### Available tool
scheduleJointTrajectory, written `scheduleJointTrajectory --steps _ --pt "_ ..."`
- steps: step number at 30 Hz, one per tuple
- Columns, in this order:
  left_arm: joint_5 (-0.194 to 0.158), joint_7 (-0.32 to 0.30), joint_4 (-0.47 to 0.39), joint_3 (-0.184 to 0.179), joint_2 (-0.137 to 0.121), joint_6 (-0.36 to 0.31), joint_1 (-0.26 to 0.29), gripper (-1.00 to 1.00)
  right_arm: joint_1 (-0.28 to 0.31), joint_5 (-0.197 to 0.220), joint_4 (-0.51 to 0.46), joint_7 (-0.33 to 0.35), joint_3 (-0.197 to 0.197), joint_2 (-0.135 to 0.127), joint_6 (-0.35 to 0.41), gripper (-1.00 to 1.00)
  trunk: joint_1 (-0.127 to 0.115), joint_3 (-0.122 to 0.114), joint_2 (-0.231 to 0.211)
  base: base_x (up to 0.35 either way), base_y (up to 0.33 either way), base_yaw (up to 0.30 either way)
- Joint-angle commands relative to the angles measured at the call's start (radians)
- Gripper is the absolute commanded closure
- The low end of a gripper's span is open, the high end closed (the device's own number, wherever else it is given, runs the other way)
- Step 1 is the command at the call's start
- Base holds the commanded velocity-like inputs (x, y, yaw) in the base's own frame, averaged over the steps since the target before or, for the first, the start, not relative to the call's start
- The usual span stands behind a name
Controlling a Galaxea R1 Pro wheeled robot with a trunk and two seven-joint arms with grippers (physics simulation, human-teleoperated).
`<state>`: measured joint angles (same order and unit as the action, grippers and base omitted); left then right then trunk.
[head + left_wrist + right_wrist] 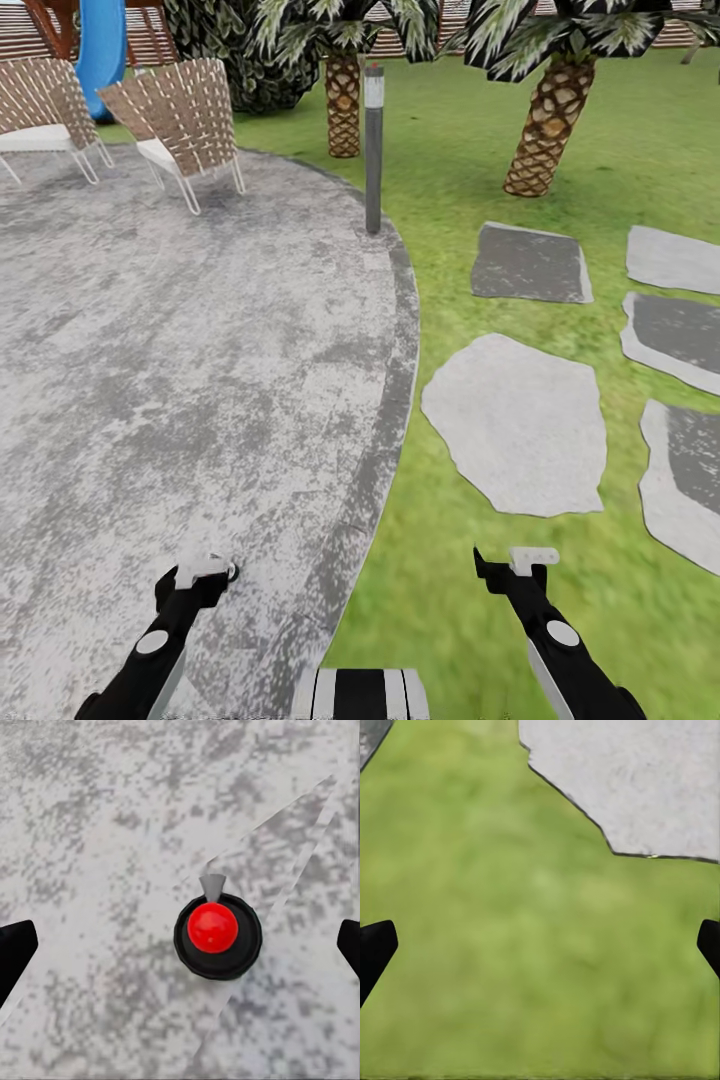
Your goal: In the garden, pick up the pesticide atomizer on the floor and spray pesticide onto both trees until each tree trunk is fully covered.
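Observation:
The pesticide atomizer (217, 934) stands on the grey paved patio (150, 350). From above it is a round black body with a red ball top and a small grey nozzle. My left gripper (182, 949) hangs open straight over it, fingers spread wide to either side and not touching it. In the head view the left gripper (200, 572) sits low at the left, and a sliver of the atomizer (232, 570) peeks out beside it. My right gripper (520, 562) is open over the lawn (510, 907) with nothing between its fingers.
The patio's curved kerb (400, 350) runs between my arms. Flat stepping stones (520, 420) lie in the grass to the right. A grey lamp post (373, 150), two short palms (545, 130) and two woven chairs (185, 115) stand ahead.

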<state>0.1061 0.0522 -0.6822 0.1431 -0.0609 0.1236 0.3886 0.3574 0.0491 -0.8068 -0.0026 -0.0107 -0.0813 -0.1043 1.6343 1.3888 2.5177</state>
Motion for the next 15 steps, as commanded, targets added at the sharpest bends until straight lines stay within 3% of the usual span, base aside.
scheduleJointTrajectory --steps 1,9,15 --pt "0.0 0.0 0.002 0.0 0.0 0.02 -0.001 -1.0 0.0 0.0 0.0 0.0 0.0 0.0 0.0 -1.0 0.0 0.006 0.0 0.0 0.0 0.0" --pt "0.002 -0.001 0.007 -0.007 0.0 0.068 -0.004 -1.0 0.0 0.0 0.001 0.001 0.0 0.0 0.0 -1.0 0.004 0.049 0.002 0.0 0.0 0.0" --pt "0.004 -0.002 0.004 -0.011 -0.002 0.085 0.002 -1.0 0.0 0.0 0.003 0.0 -0.001 0.0 0.0 -1.0 0.004 0.051 0.002 0.0 0.0 0.0"
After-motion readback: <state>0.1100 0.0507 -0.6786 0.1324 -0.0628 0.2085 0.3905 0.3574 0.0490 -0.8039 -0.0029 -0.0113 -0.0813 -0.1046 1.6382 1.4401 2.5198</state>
